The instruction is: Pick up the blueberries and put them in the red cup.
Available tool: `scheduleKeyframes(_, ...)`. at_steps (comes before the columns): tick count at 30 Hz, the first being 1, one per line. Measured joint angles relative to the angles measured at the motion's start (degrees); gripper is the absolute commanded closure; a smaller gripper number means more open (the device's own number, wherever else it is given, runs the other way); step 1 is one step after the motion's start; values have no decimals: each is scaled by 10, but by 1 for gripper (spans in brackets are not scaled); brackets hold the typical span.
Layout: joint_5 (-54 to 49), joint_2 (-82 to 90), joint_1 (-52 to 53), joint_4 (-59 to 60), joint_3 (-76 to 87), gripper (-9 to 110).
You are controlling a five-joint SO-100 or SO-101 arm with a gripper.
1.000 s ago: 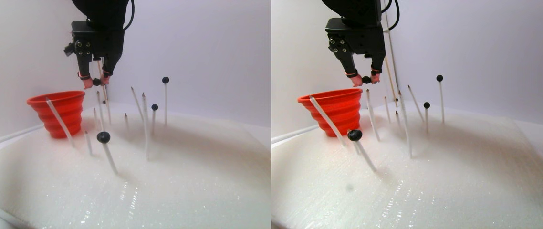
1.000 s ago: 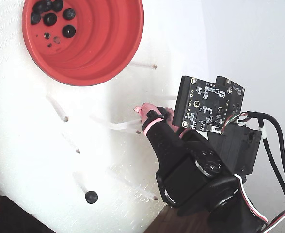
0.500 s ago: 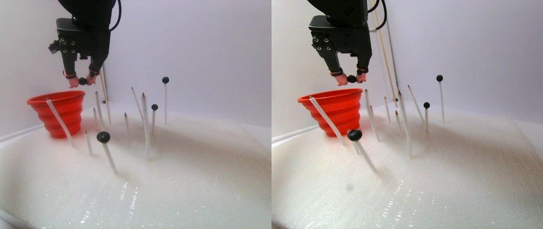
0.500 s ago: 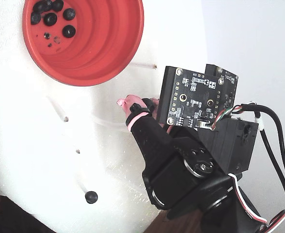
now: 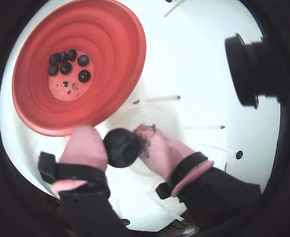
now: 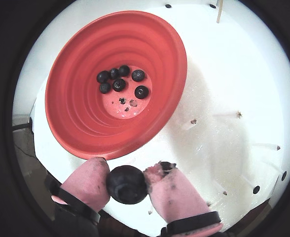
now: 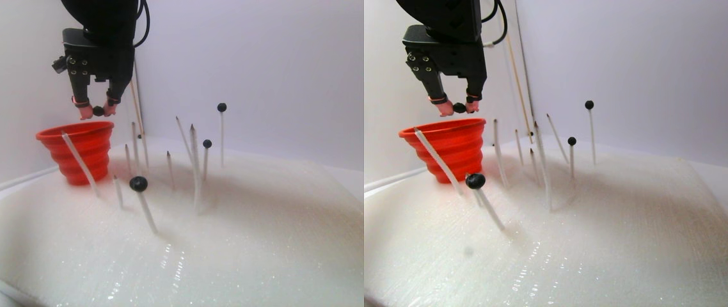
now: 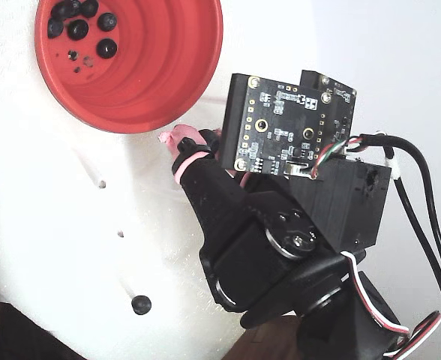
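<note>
My gripper [image 6: 127, 183] is shut on one blueberry [image 6: 126, 184], a dark round ball pinched between the pink fingertips [image 5: 88, 145]. In the stereo pair view the gripper [image 7: 98, 111] hangs just above the right rim of the red cup [image 7: 79, 150]. Both wrist views show it just outside the rim of the red cup [image 6: 155, 49]. Several blueberries [image 6: 118, 79] lie on the cup's base, also seen in the fixed view as blueberries [image 8: 78, 22]. Three more berries sit on stick tips [image 7: 139, 184] [image 7: 207, 144] [image 7: 222, 107]. One berry [image 8: 141, 304] shows at the fixed view's bottom.
A white foam board [image 7: 242, 243] carries several thin upright and leaning sticks [image 7: 194, 166], many bare, right of the cup. A pale wall stands close behind. In the fixed view the arm's circuit board [image 8: 284, 127] and cables [image 8: 423, 195] hide the board's right part.
The gripper, still holding the berry, has moved left in the stereo pair view, from above the bare sticks to the cup's rim. In the fixed view it has shifted up-left toward the cup.
</note>
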Motion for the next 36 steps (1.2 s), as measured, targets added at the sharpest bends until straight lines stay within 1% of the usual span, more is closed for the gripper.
scheduleKeyframes(7, 0, -38, -10, -35, -24, 89)
scheduleKeyframes(26, 4, -107, -42, -71, -86, 89)
scheduleKeyframes(36, 6, -127, -46, -90, -100, 84)
